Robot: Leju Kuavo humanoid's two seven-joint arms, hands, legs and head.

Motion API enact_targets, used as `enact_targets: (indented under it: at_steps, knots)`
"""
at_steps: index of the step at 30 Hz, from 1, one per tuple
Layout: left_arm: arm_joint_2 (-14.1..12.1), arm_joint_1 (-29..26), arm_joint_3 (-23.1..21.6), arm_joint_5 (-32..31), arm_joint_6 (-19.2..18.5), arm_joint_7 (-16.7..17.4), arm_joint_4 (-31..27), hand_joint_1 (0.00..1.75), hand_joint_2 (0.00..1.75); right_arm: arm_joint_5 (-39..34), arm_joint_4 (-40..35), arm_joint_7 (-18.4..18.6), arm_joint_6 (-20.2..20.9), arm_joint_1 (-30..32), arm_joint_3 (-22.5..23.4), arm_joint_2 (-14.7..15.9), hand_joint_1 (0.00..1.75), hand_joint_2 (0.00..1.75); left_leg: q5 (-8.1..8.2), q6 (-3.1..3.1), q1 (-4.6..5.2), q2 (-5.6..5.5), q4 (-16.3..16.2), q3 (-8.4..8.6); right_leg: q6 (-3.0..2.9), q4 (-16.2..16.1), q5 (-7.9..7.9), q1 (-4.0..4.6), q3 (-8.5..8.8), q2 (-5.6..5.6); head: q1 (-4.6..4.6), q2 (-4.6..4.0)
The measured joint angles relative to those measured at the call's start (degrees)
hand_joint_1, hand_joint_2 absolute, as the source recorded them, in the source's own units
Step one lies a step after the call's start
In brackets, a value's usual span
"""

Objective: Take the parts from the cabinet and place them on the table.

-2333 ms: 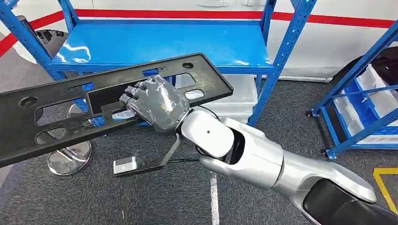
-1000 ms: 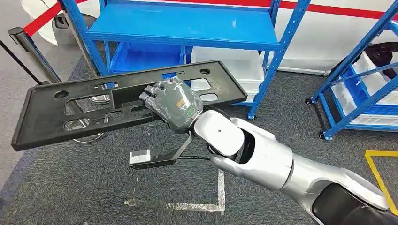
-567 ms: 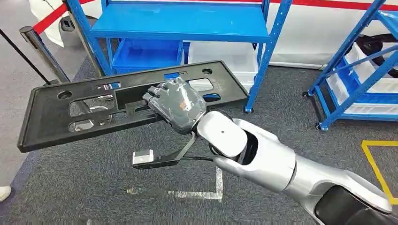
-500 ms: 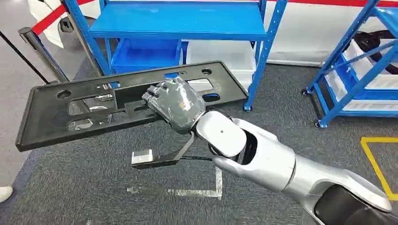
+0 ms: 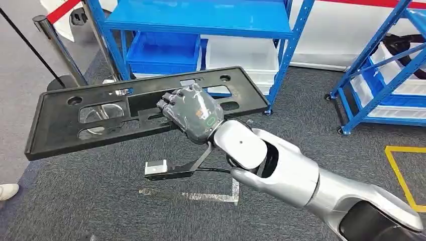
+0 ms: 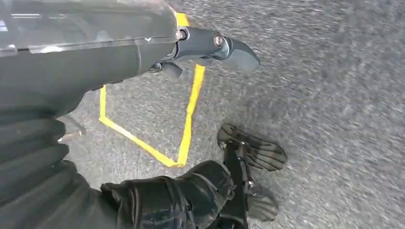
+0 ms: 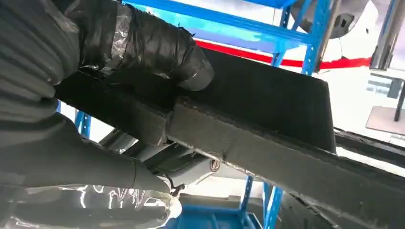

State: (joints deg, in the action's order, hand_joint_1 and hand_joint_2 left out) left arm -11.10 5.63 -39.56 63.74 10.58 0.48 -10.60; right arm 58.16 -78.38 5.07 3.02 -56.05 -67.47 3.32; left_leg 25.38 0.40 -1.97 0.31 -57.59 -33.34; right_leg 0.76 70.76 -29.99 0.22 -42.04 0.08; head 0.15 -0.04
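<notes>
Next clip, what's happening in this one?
The robot's right hand grips a long black plastic panel with cut-outs, holding it roughly level in the air above the grey carpet. Behind it stands a blue metal shelving rack with a blue bin and a white bin on its lower level. The left hand hangs down over the floor by a yellow tape line, holding nothing. The panel is not yet set down, and no table is in sight.
</notes>
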Motion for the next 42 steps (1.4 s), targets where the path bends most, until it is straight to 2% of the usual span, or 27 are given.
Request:
enact_targets:
  at_steps: [2,3,6,8,9,10,11,12,13,14,16,17,19,21,22,23,24,25,26,27,29,32,34,36,37,39,42]
  knots:
    - [0.0,0.0,0.0,0.0,0.0,0.2,0.0,0.0,1.75,0.0,0.1,-0.1,0.0,0.4,0.0,0.2,1.75,1.75,-0.52,-0.21,-0.13,-0.02,0.0,-0.79,0.62,5.6,-1.91,-0.74,-1.91,0.0,-0.04,0.0]
    - [0.0,-0.1,0.0,0.0,0.0,0.4,0.0,0.0,1.75,0.0,0.2,-0.1,0.0,0.5,0.0,0.3,1.75,1.75,-0.72,-0.49,-0.3,-0.04,0.0,-1.06,0.88,4.6,-1.12,-0.99,-1.02,-0.02,-0.04,0.0]
    - [0.0,-0.3,0.0,0.1,0.1,0.5,0.0,0.0,1.75,0.0,0.3,0.0,-0.2,0.3,0.0,0.4,1.75,1.75,-1.16,-1.38,-0.89,-0.18,-0.2,-1.33,1.36,-9.5,4.64,-1.74,7.89,-0.05,0.02,0.0]
    - [0.0,-0.2,0.0,0.1,0.0,0.5,0.0,0.0,1.75,0.0,0.3,0.1,-0.5,0.1,0.0,0.3,1.75,1.75,-1.5,-2.43,-0.66,-0.29,-0.3,-1.82,0.98,-12.6,4.01,-1.07,9.32,0.25,-0.06,0.0]
    - [-0.1,-0.1,0.0,0.1,0.0,0.3,0.0,0.0,1.75,0.0,0.3,0.3,-0.7,0.1,0.0,0.4,1.75,1.75,-1.08,-2.57,-0.5,-0.28,-0.7,-2.11,0.97,-13.2,4.32,-1.53,9.15,0.21,0.02,0.0]
    - [-0.5,-0.3,0.0,0.1,0.0,0.2,0.0,0.0,1.75,0.2,0.3,0.5,-1.0,0.0,0.0,0.4,1.75,1.75,-1.16,-1.41,-0.72,-0.41,-0.4,-2.21,1.59,-14.1,4.69,-2.44,9.43,0.17,0.0,0.02]
    - [-0.5,-0.3,0.0,0.1,-0.1,0.1,0.0,0.0,1.75,0.3,0.3,0.8,-1.1,-0.1,0.1,0.3,1.75,1.75,-1.95,-1.01,-0.04,-0.25,1.5,-1.16,1.99,-15.5,5.16,-1.96,10.43,0.39,-0.26,0.02]
    - [-0.3,-0.5,0.0,0.1,-0.1,-0.1,0.0,0.0,1.75,0.5,0.4,1.1,-1.4,0.3,0.3,0.5,1.75,1.75,-4.14,0.45,-1.24,0.01,6.9,2.43,1.39,-15.5,5.71,-1.6,11.11,-0.1,-0.53,0.02]
    - [-0.2,-0.1,0.0,0.1,-0.2,-0.2,0.0,0.0,1.75,0.9,0.4,1.5,-2.0,0.1,0.3,0.5,1.75,1.75,-5.22,0.59,-0.89,0.13,9.4,4.24,1.3,-15.1,5.42,-1.22,10.8,-0.09,0.13,0.0]
    - [-0.2,0.0,0.0,0.2,-0.2,-0.2,0.0,0.0,1.75,1.2,0.5,1.7,-2.7,-0.5,0.4,0.5,1.75,1.75,-5.97,1.18,-0.99,0.33,10.8,4.88,1.1,-12.1,3.31,-1.43,9.12,0.05,0.31,0.0]
    - [-0.2,0.1,-0.1,0.2,-0.3,-0.2,0.0,0.0,1.75,1.6,0.6,2.1,-3.9,-0.5,0.6,0.6,1.75,1.75,-6.26,0.27,-1.37,0.46,11.2,5.0,1.76,-4.3,0.07,-1.9,4.9,0.23,0.33,0.0]
    - [-0.2,0.1,-0.1,0.3,-0.4,-0.2,0.0,0.0,1.75,1.6,0.7,2.1,-4.0,0.0,0.6,0.8,1.75,1.75,-6.08,-0.48,-1.83,0.43,10.9,4.86,2.36,-2.4,-0.01,-2.53,3.61,0.17,0.24,0.0]
    - [-0.1,-0.2,-0.2,0.3,-0.4,-0.2,0.0,0.0,1.75,1.6,0.9,2.2,-4.1,0.6,0.6,1.0,1.75,1.75,-5.22,-2.63,-3.33,0.26,9.2,4.07,3.76,-5.8,2.95,-3.93,4.74,0.04,0.33,0.0]
    - [-0.1,-0.3,-0.2,0.3,-0.5,-0.2,0.0,0.0,1.75,1.6,1.1,2.2,-4.1,0.6,0.7,1.1,1.75,1.75,-3.31,-5.37,-5.33,0.18,5.0,2.27,6.15,-13.7,6.1,-5.65,8.3,-0.24,0.16,0.0]
    - [-1.1,-0.6,-0.2,0.3,-0.3,-0.2,0.2,0.0,1.75,1.6,1.2,2.3,-4.3,1.1,0.8,1.4,1.75,1.75,-2.61,-6.22,-5.23,-0.03,3.7,1.48,7.0,-9.9,4.43,-4.52,6.55,0.07,0.0,0.0]
    - [-0.5,-0.8,-0.2,0.3,-0.4,-0.2,0.0,0.0,1.75,1.6,1.1,2.1,-4.3,1.6,0.8,1.4,1.75,1.75,-1.62,-7.28,-6.16,0.35,2.8,0.97,5.61,-12.4,5.23,-4.06,7.39,0.38,-1.29,0.02]
    - [-0.3,-0.9,-0.2,0.2,-0.4,-0.3,0.0,0.0,1.75,1.6,1.3,2.3,-4.3,1.9,0.8,1.7,1.75,1.75,-2.52,-7.39,-6.36,-0.04,4.8,1.7,3.81,-12.9,5.78,-3.28,7.68,0.88,-2.21,0.0]
    - [-0.1,-0.8,-0.2,0.3,-0.4,-0.2,0.0,0.0,1.75,1.6,1.3,2.3,-4.3,1.6,0.9,1.7,1.75,1.75,-3.29,-8.58,-6.38,0.52,5.5,2.27,3.06,-12.6,6.05,-2.43,7.31,1.04,-1.18,0.0]
    - [0.0,-0.4,-0.3,0.3,-0.4,-0.2,0.0,0.0,1.75,1.6,1.2,2.4,-4.3,1.3,1.1,1.7,1.75,1.75,-3.63,-9.71,-6.44,0.72,6.3,2.61,1.98,-13.0,6.32,-2.55,7.25,1.39,-1.15,0.05]
    - [0.2,-0.1,-0.3,0.3,-0.4,-0.2,0.0,0.0,1.75,1.6,1.2,2.4,-4.3,1.1,1.4,1.7,1.75,1.75,-3.49,-9.85,-6.48,0.68,6.8,2.7,0.94,-14.6,7.02,-3.18,8.15,1.05,-1.36,0.0]
    - [0.0,0.1,-0.3,0.3,-0.3,-0.2,0.0,0.0,1.75,1.6,1.2,2.4,-4.3,1.0,1.6,1.6,1.75,1.75,0.78,-7.94,-5.46,0.47,-0.1,-0.32,0.24,-15.8,7.37,-3.66,9.16,0.36,-1.97,0.02]
    - [0.0,-0.3,-0.3,0.3,-0.3,-0.1,0.0,0.0,1.75,1.6,1.3,2.3,-4.3,1.2,1.7,1.5,1.75,1.75,5.58,-7.03,-3.87,0.22,-13.7,-7.34,0.0,-15.8,7.06,-3.18,9.31,0.11,-2.8,0.0]
    - [0.0,-0.6,-0.3,0.3,-0.1,0.0,0.0,0.0,1.75,1.6,1.3,2.2,-4.4,1.4,1.7,1.4,1.75,1.75,3.12,-6.49,-3.35,0.23,-11.9,-7.04,0.41,-15.3,6.65,-3.15,9.25,0.24,-3.04,0.0]
    - [-0.2,-0.6,-0.3,0.3,-0.1,0.0,0.0,0.0,1.75,1.7,1.3,2.2,-4.5,1.4,1.7,1.4,1.75,1.75,-1.57,-6.28,-3.32,0.29,-2.6,-2.48,1.52,-14.2,5.84,-3.65,9.23,0.41,-3.1,0.02]
    - [-0.1,-0.5,-0.3,0.3,-0.1,0.0,0.0,0.0,1.75,1.7,1.3,2.2,-4.5,1.4,1.7,1.4,1.75,1.75,-0.75,-6.45,-3.29,0.21,-0.1,-1.29,2.23,-13.8,5.41,-3.59,9.18,0.42,-3.35,0.0]
    - [0.0,-0.3,-0.4,0.4,-0.2,0.0,0.0,0.0,1.75,1.9,1.2,2.1,-4.6,1.3,1.7,1.4,1.75,1.75,-0.69,-4.62,-2.5,-0.36,-1.0,-1.6,3.12,-13.8,5.36,-3.0,9.0,0.68,-3.49,0.02]
    - [-0.1,-0.3,-0.5,0.4,-0.2,0.2,0.0,0.0,1.75,2.1,1.2,2.1,-4.7,1.4,1.7,1.4,1.75,1.75,-0.52,-2.9,-1.95,-0.46,-1.5,-2.06,3.83,-14.3,5.38,-3.78,9.36,0.57,-3.09,0.02]
